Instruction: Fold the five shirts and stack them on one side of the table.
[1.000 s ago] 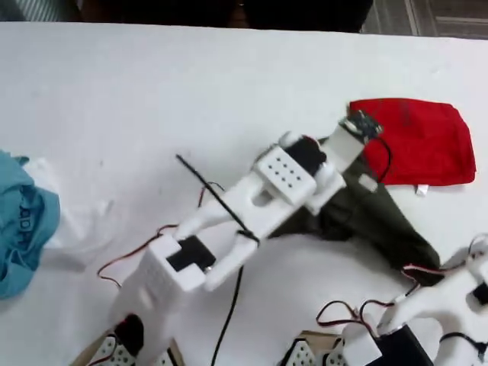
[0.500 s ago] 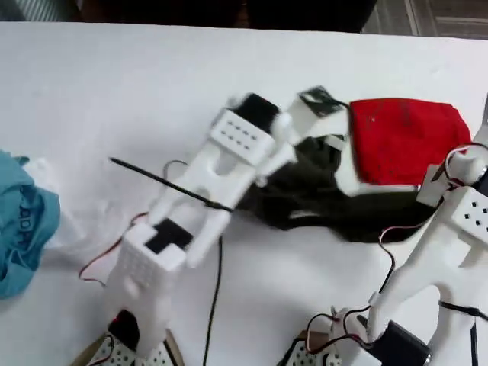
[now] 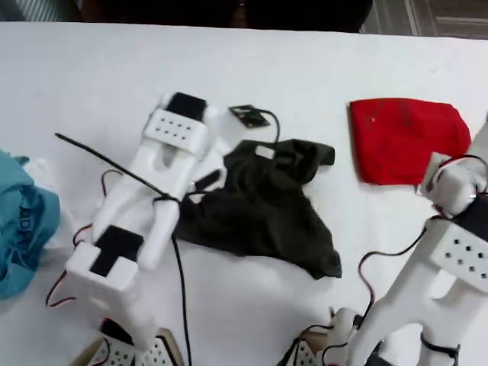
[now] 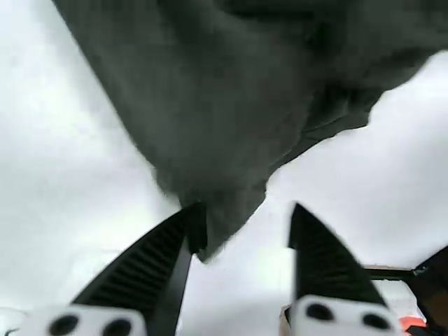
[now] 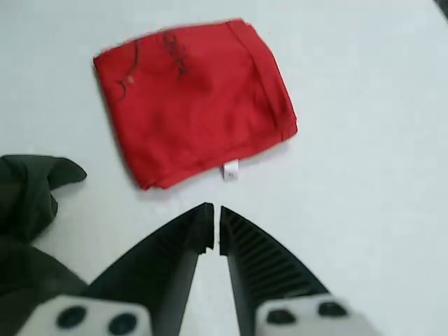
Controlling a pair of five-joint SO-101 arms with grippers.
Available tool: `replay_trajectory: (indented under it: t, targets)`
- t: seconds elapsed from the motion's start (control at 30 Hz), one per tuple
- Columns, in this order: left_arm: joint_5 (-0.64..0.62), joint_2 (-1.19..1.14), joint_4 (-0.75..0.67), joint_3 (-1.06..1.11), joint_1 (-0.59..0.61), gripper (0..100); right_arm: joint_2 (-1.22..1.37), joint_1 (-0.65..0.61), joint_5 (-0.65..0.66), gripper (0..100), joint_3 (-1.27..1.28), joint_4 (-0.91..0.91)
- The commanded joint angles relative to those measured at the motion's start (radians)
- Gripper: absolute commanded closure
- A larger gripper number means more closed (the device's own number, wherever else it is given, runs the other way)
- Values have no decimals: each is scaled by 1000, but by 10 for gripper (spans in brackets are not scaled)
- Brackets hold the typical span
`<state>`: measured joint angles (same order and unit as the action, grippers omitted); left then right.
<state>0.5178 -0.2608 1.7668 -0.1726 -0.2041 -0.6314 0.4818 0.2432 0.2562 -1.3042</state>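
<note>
A crumpled dark shirt (image 3: 263, 206) lies in the middle of the white table (image 3: 114, 69). My left arm (image 3: 164, 164) stands over the shirt's left edge. The left gripper (image 4: 246, 213) is open, and the edge of the dark shirt (image 4: 231, 105) hangs down beside one finger (image 4: 175, 245). A folded red shirt (image 3: 408, 137) lies at the right. The right arm (image 3: 457, 252) stands just in front of it. My right gripper (image 5: 213, 218) is shut and holds nothing, a little short of the red shirt (image 5: 196, 98) and its white tag (image 5: 228, 170).
A bunched teal shirt (image 3: 19, 221) sits at the table's left edge with pale cloth (image 3: 72, 217) beside it. Loose cables (image 3: 179, 282) run from the arm bases along the near edge. A corner of the dark shirt (image 5: 28, 203) lies near the right gripper.
The left arm has swung left from the red shirt's edge, and the dark shirt has come with it to the table's middle. The right arm has risen beside the red shirt.
</note>
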Motion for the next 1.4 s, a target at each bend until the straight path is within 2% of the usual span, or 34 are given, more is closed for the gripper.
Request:
replay_trajectory:
  t: [0.0,0.17,0.37,0.5,0.6,0.97,1.37]
  targets:
    - [9,77,3,-8,40,768,-54,-71,-5,978,84,211]
    - [9,87,5,-18,54,767,-18,-177,-5,978,288,364]
    - [8,83,6,-15,63,767,36,-407,-5,972,534,367]
    - [8,83,-3,-18,109,767,68,-507,-5,898,598,354]
    - [8,83,-3,-18,146,767,87,-522,5,863,617,325]
    - [6,91,5,-25,157,767,200,-522,5,878,611,329]
    - [6,91,6,-22,155,767,512,-533,-5,878,468,366]
